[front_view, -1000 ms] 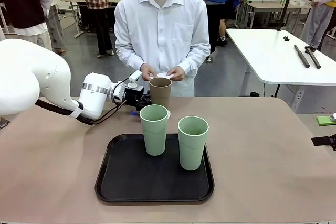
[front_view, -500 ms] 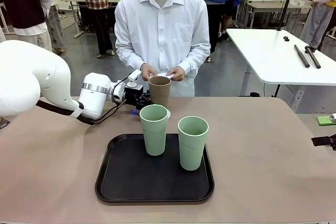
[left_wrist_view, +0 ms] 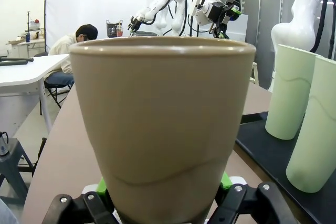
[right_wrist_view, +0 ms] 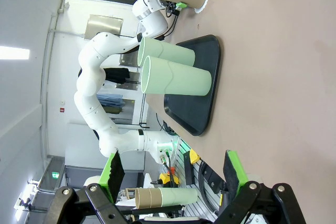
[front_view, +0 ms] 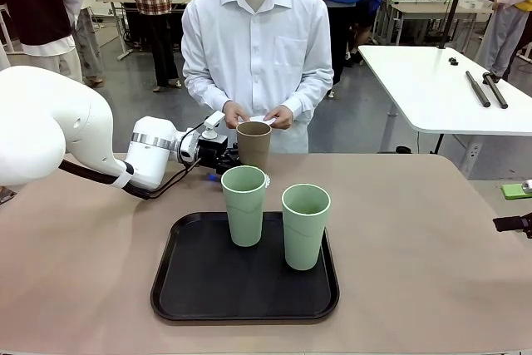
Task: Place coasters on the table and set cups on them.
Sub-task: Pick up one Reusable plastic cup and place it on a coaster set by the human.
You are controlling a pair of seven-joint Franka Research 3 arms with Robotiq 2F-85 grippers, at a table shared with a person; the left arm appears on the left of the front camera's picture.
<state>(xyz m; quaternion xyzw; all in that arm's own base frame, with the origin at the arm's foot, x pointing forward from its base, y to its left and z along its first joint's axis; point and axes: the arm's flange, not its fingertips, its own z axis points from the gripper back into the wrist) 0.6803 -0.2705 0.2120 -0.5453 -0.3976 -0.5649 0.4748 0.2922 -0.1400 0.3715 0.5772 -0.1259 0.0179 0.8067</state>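
Front view: the left end effector sits level at the base of the tan-brown cup, at the far side of the bench, just in front of the person's hands. The cup stands upright, long axis vertical, mouth up. A scalloped coaster edge peeks out beside its foot. Two mint cups wait on the black tray.

Left wrist view: the green pads flank the cup's narrow base. You cannot tell whether they press on it or stand just off it. Make sure both pads are clear of the wall, then draw straight back along the finger line, level, with no twist. Any sideways drag could, I judge, slide the cup off the paper or tip the tall tumbler.

Right wrist view: the right end effector has its fingers spread wide with nothing between them, well apart from the cups. This view is rolled, so the tan-brown cup looks sideways, but its base sits flat on the coaster.
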